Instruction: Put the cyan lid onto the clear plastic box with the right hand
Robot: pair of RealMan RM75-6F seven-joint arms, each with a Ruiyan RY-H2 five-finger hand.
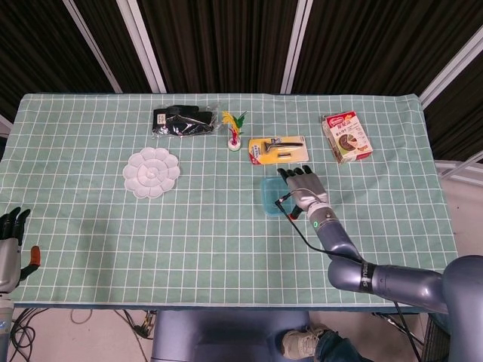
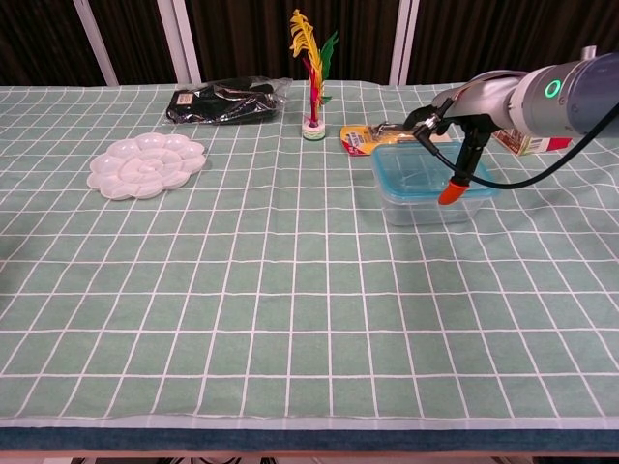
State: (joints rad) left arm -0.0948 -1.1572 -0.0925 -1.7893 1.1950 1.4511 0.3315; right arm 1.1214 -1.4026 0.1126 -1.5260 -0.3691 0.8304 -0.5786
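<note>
**Lid on box, right hand over it**

Cyan lid (image 2: 416, 172) sitting on clear box (image 2: 426, 205), right of centre in chest view, just below centre-right in head view. Lid: translucent blue-green, rounded rectangle w/ raised rim, roughly level on the box. Box: see-through plastic, low walls, green-check cloth showing through the front. Only lid's left edge visible in head view, rest under the hand.

Right hand (image 1: 300, 186) resting flat over the lid's right part, palm down, dark fingers stretched toward top of frame. In chest view, orange-tipped thumb (image 2: 449, 192) hanging down at box's near right side. Touching or gripping the lid: can't tell.

Left hand (image 1: 9, 241) at lower-left edge of head view, off the table, fingers loosely extended, nothing in it.

Elsewhere on the table (image 1: 90, 226), head view:
- white flower-shaped palette (image 1: 151, 172), centre left
- black packet (image 1: 182, 121), upper centre-left
- feather shuttlecock (image 1: 235, 130) upright, beside packet
- yellow carded tool pack (image 1: 278, 149) just above the box
- red-and-tan carton (image 1: 347, 136), upper right
</note>
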